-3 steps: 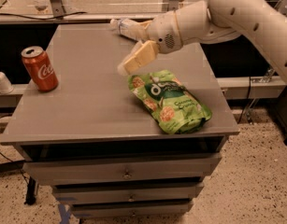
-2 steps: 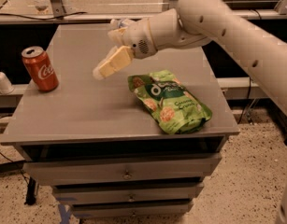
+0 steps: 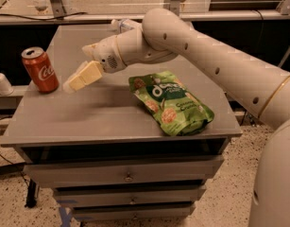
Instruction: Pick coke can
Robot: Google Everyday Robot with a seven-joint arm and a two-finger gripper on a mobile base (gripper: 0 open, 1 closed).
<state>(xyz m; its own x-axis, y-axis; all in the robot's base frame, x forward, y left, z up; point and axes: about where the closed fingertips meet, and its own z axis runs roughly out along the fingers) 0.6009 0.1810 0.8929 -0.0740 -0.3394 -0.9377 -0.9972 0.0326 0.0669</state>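
Observation:
The coke can (image 3: 39,70), red with white script and a silver top, stands upright near the left edge of the grey cabinet top (image 3: 102,117). My gripper (image 3: 78,70) hovers just right of the can, a short gap away, pointing left toward it. Its cream fingers (image 3: 85,76) are spread apart and hold nothing. The white arm reaches in from the right across the cabinet top.
A green snack bag (image 3: 170,103) lies flat right of centre. A clear plastic bottle (image 3: 121,25) lies at the back, mostly hidden behind the arm. A white object (image 3: 0,83) sits off the cabinet's left edge. Drawers (image 3: 128,174) are below the top.
The gripper has moved left across the cabinet top, from above the snack bag to close beside the can. The can and bag have not moved.

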